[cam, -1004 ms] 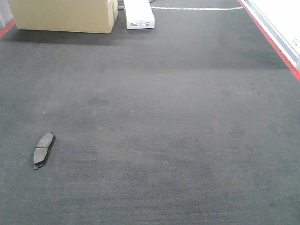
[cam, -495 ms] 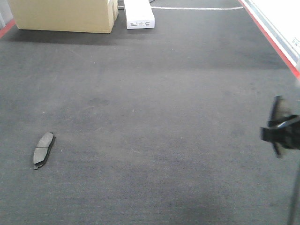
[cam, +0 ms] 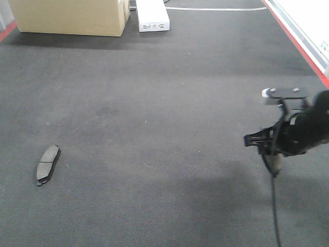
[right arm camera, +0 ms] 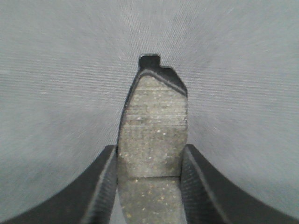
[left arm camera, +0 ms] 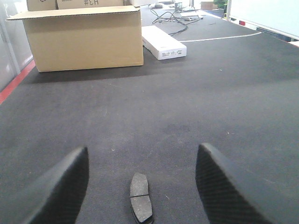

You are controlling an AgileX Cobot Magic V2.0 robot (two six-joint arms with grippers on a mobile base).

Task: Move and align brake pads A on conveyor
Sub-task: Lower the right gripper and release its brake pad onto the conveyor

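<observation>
One brake pad (cam: 48, 164) lies flat on the dark conveyor (cam: 154, 103) at the front left, long axis running roughly away from the camera. In the left wrist view the same pad (left arm camera: 141, 198) rests on the belt between and just ahead of my left gripper (left arm camera: 142, 156), which is open wide and holds nothing. My right gripper (cam: 272, 150) hangs above the belt at the right, shut on a second brake pad (right arm camera: 152, 126). This pad sticks out past the fingertips (right arm camera: 105, 182), groove across, its pale face seen from the front.
A cardboard box (cam: 69, 16) and a white carton (cam: 152, 15) stand at the belt's far end, with a white cable (cam: 216, 9) beyond. Red strips (cam: 295, 38) border the belt on the right and at the far left (cam: 7, 32).
My right arm has come in from the right edge, carrying its pad leftward over the belt. The pad lying at the front left has not moved.
</observation>
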